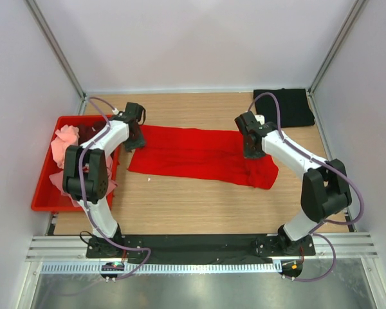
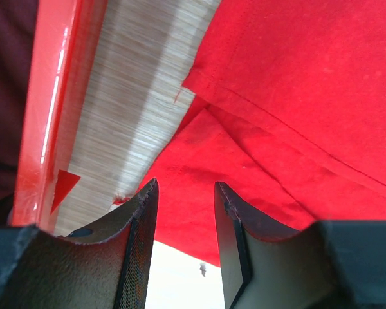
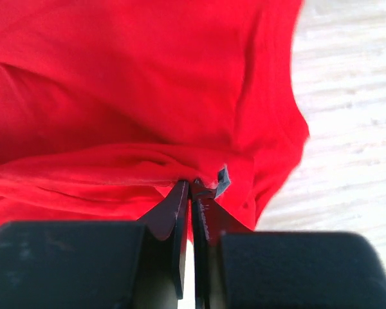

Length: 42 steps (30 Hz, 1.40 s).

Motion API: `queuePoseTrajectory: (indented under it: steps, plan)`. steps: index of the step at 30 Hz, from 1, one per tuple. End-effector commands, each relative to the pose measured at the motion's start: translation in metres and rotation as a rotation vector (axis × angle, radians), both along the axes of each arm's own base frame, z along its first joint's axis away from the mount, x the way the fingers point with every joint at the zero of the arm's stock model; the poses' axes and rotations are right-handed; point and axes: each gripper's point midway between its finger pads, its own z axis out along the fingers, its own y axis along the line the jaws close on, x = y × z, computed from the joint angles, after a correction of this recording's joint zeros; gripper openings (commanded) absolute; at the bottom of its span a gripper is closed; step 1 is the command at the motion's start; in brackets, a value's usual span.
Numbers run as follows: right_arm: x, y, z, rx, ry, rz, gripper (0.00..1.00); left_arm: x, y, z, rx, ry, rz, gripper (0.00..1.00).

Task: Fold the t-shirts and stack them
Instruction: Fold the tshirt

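A bright red t-shirt [image 1: 199,154] lies spread across the middle of the wooden table, long side left to right. My left gripper [image 1: 136,138] hovers at its left end beside the crate. Its jaws [image 2: 185,193] are open, with red cloth [image 2: 296,96] beyond the tips and nothing between them. My right gripper [image 1: 252,153] is at the shirt's right end. There it [image 3: 192,183] is shut, pinching a raised fold of the red cloth [image 3: 116,84]. A black t-shirt [image 1: 283,107] lies folded at the back right corner.
A rigid red crate [image 1: 45,193] stands at the left edge, holding pink cloth [image 1: 65,145] and dark maroon cloth [image 1: 87,132]. Its wall [image 2: 51,109] is close to my left fingers. Bare wood [image 1: 199,206] lies in front of the shirt. White walls enclose the table.
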Motion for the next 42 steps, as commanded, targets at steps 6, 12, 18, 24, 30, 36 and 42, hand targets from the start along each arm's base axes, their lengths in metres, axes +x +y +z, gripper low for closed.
queuePoseTrajectory:
  steps: [6,12,18,24,30,36,42]
  plan:
    - [0.039,0.041,0.027,0.147,-0.094,0.183,0.36,0.000,0.004,0.010,0.020,-0.016,0.004,0.42]
    - [-0.012,-0.003,0.026,0.094,-0.055,-0.118,0.48,-0.001,-0.002,0.028,-0.011,-0.062,-0.012,0.42]
    - [-0.035,-0.024,0.017,0.268,-0.130,-0.367,0.46,-0.006,-0.004,0.032,-0.028,-0.067,-0.027,0.42]
    - [-0.049,-0.047,-0.006,0.395,-0.133,-0.527,0.43,-0.010,-0.007,0.034,-0.048,-0.072,-0.034,0.42]
    - [-0.051,-0.045,-0.022,0.473,-0.141,-0.618,0.42,-0.010,-0.009,0.033,-0.057,-0.071,-0.035,0.42]
    - [-0.050,-0.036,-0.031,0.561,-0.159,-0.678,0.36,-0.008,-0.008,0.037,-0.052,-0.079,-0.032,0.42]
    - [-0.057,-0.043,-0.045,0.534,-0.164,-0.703,0.36,-0.008,-0.006,0.038,-0.036,-0.075,-0.033,0.42]
